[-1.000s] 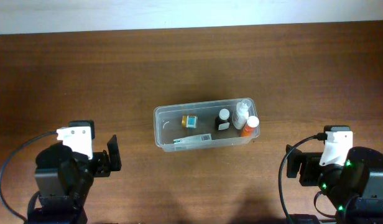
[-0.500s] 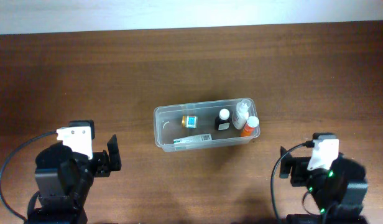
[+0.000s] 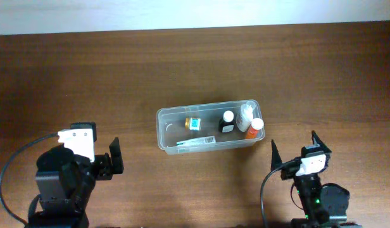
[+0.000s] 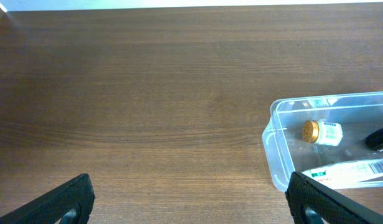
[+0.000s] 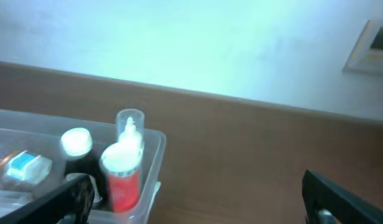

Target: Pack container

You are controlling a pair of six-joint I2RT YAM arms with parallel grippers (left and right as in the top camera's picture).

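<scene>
The clear container stands at the table's middle. It holds a small gold-capped bottle, a black bottle, a white spray bottle, an orange bottle and a white-and-green box. My left gripper is open and empty, left of the container and apart from it. In the left wrist view the container lies at the right. My right gripper is open and empty, below and right of the container. Its wrist view shows the container's corner and the orange bottle.
Bare brown wood table lies all around the container. The table's far edge meets a white wall at the top. Both arm bases stand near the front edge, the left and the right.
My right arm has drawn back toward the front edge and shifted left, its open fingers now pointing toward the far edge. The left arm and the container have not moved.
</scene>
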